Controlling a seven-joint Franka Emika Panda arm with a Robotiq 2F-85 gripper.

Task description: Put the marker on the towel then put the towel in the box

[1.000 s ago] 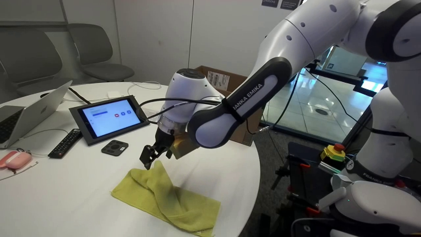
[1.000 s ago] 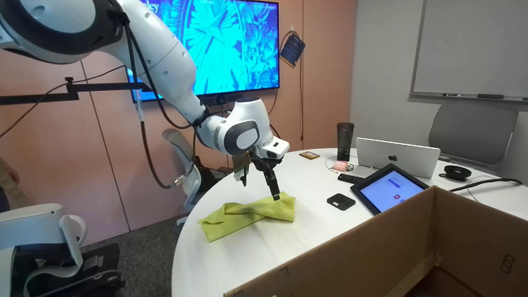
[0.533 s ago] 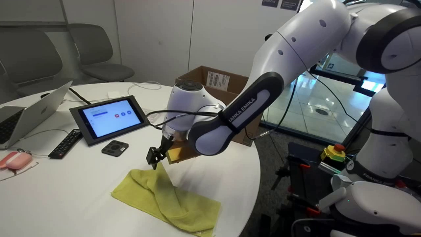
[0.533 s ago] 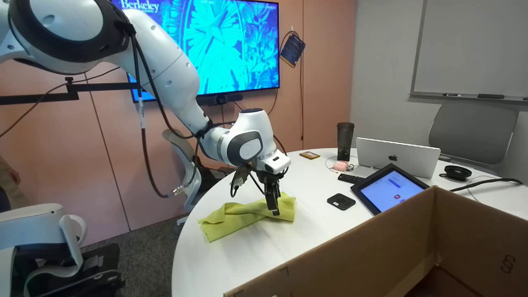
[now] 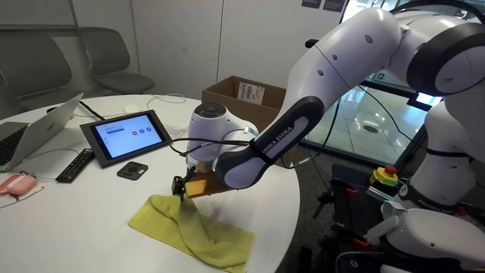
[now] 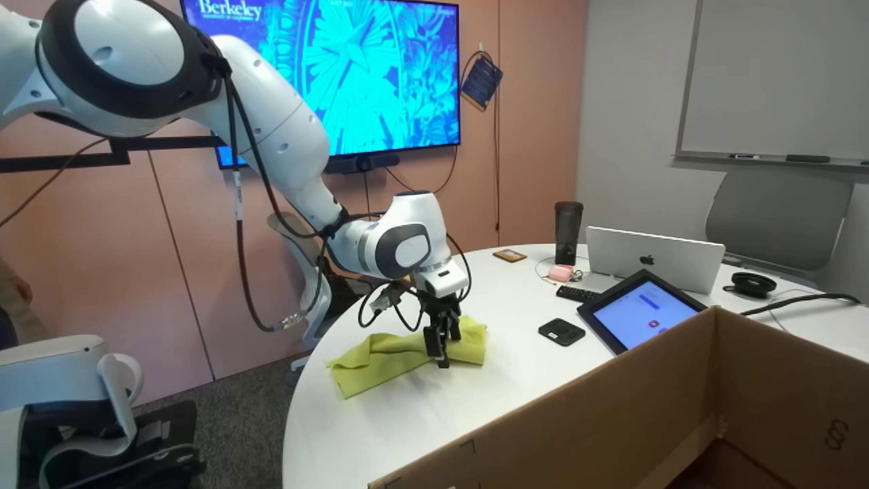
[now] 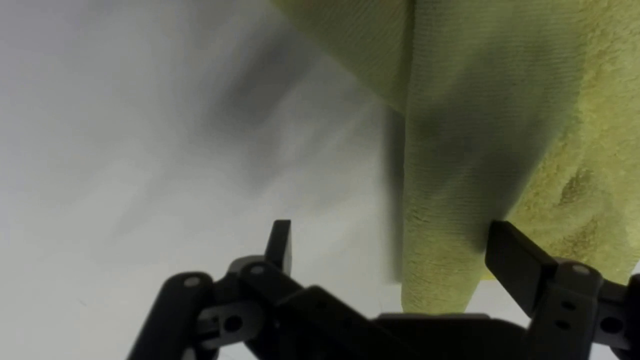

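A yellow-green towel lies folded over itself on the white table; it also shows in an exterior view and in the wrist view. My gripper is open at the towel's far end. A raised fold of towel stands between the fingers, nearer the right finger, whose tip seems to touch or overlap it. The left finger is over bare table. The gripper also shows low at the towel in both exterior views. A brown cardboard box is open-topped, also in an exterior view. The marker is not visible on the table.
A tablet on a stand, a black square device, a remote, a laptop and a pink case sit on the table. A dark cup stands farther back. The table edge curves near the towel.
My gripper has come down and turned, from just above the towel's raised fold to around it. The box is less hidden by the arm. The towel has not visibly moved.
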